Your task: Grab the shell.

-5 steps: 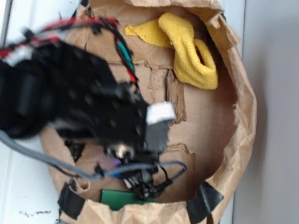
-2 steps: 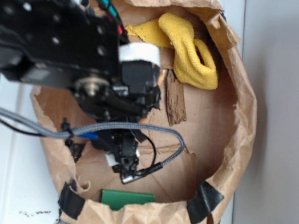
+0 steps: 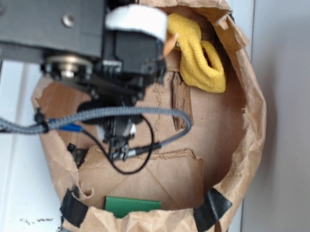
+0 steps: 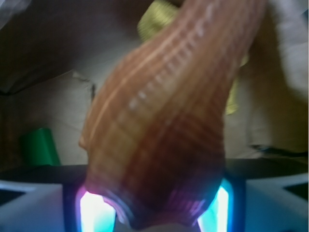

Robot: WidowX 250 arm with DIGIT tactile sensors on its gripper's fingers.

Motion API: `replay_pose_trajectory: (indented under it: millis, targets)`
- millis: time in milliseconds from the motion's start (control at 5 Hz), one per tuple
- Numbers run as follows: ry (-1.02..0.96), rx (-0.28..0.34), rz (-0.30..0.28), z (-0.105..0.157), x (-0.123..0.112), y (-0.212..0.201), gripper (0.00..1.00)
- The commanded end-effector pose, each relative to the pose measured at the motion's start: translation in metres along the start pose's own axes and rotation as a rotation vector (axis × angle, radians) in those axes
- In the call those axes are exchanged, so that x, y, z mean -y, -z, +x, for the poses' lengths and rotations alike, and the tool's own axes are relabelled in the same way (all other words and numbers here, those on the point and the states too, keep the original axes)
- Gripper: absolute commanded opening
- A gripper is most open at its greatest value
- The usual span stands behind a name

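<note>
Claw (image 4: 152,220) raised, clamping shell (image 4: 164,121)

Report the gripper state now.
Gripper: shut on the shell, whose ridged body fills the wrist view between the fingers.

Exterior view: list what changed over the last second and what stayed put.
The arm swung from the bag's lower left toward the top of the picture, uncovering the cardboard floor. The tool now holds the shell, which fills the wrist view. The yellow cloth, wood piece, green block and paper bag stayed in place.
</note>
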State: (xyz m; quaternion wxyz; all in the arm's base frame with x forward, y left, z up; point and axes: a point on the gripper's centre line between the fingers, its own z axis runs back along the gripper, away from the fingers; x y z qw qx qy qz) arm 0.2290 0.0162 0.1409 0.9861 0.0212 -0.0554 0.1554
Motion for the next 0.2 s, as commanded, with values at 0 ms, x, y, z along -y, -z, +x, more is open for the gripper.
replay_pose_trajectory:
  millis: [0]
  targets:
    - [0.060, 0.124, 0.075, 0.0040, -0.0110, -0.0380, 0.00]
